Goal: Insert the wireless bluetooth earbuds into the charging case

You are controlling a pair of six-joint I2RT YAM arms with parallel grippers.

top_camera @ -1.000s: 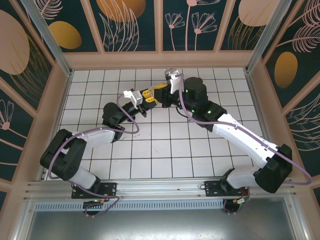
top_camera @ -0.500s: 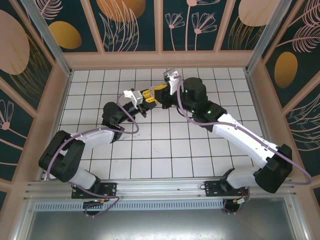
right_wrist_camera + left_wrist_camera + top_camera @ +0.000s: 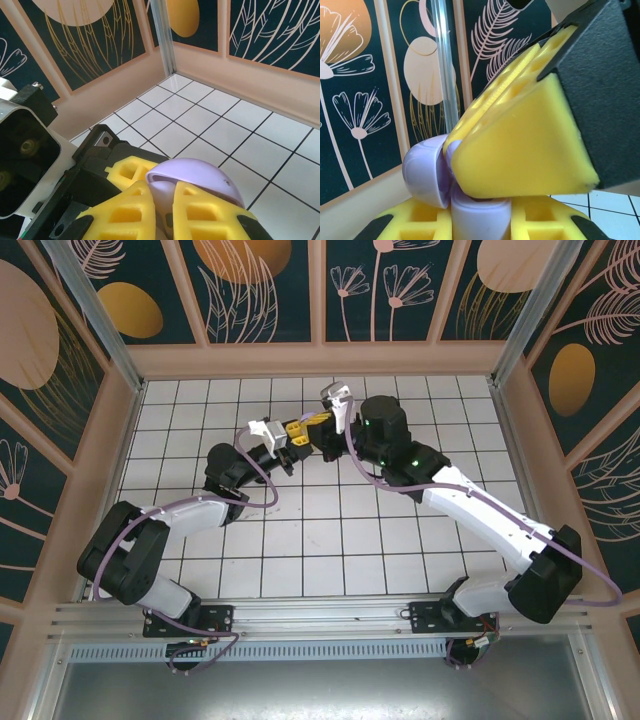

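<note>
The lavender charging case (image 3: 481, 219) stands with its base between the yellow fingers of my left gripper (image 3: 480, 212), which is shut on it. Its round lid (image 3: 422, 172) hangs open to the left. My right gripper (image 3: 164, 210) reaches into the open case from above, and one of its yellow fingers (image 3: 520, 150) covers the opening. The right jaws stand a narrow gap apart on a small lavender piece (image 3: 167, 202) that looks like an earbud, mostly hidden. The open lid (image 3: 200, 176) sits just past the right fingers. From above, both grippers (image 3: 308, 430) meet over the back middle of the table.
The white tiled table (image 3: 340, 530) stretches out in front of both arms. Low beige walls (image 3: 320, 360) and a metal post (image 3: 162, 35) bound the far edge close behind the grippers.
My right gripper has turned a little, still close to the left gripper and the case. The left arm has held still.
</note>
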